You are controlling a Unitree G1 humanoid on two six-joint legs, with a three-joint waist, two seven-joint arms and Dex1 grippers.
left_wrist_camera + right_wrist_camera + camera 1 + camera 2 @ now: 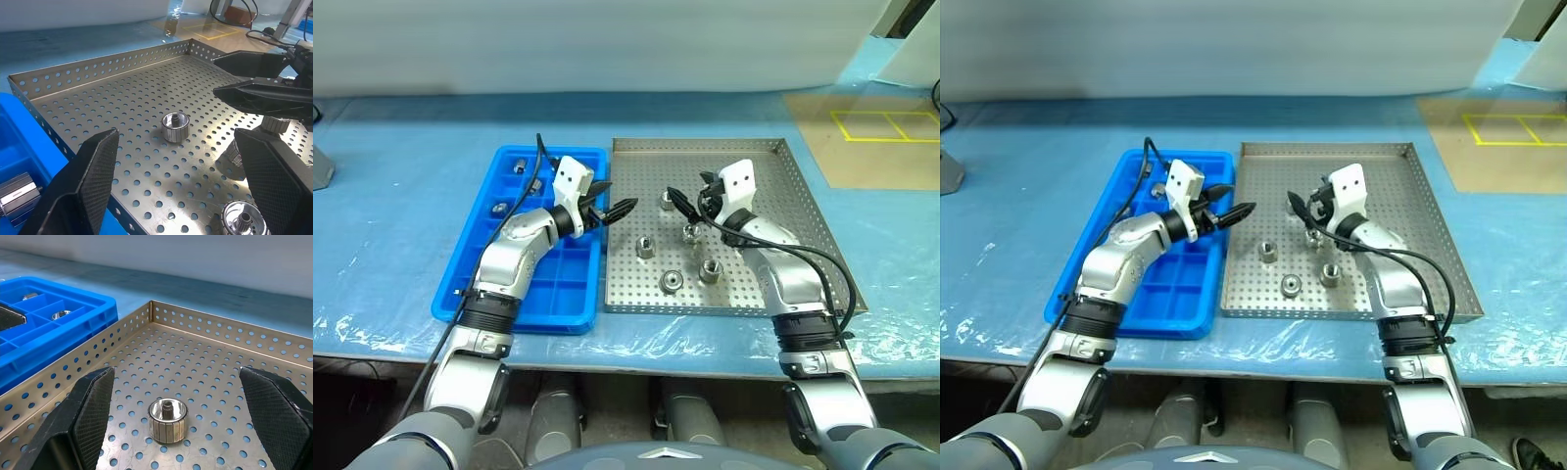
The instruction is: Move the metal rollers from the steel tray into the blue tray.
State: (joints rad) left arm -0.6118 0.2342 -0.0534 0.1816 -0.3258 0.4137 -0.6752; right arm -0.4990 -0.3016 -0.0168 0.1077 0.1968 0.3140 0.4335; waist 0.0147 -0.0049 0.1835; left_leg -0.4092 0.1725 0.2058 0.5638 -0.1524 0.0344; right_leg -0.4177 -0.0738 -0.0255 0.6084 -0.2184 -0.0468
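The steel tray (641, 171) lies right of the blue tray (563, 284). Several metal rollers stand on its perforated floor, among them one at the back (667, 201), one in the middle (645, 247) and one near the front (672, 282). Three more rollers (497, 208) sit in compartments at the back of the blue tray. My left gripper (615, 200) hovers open over the seam between the two trays, pointing right. My right gripper (691, 196) hovers open over the steel tray, pointing left, with the back roller (167, 420) lying below and between its fingers (88, 416). Neither gripper holds anything.
Both trays rest on a table under blue plastic sheeting (401, 225). A brown board with yellow tape lines (886, 125) lies at the back right. A grey object (321, 166) sits at the left edge. A pale wall runs along the back.
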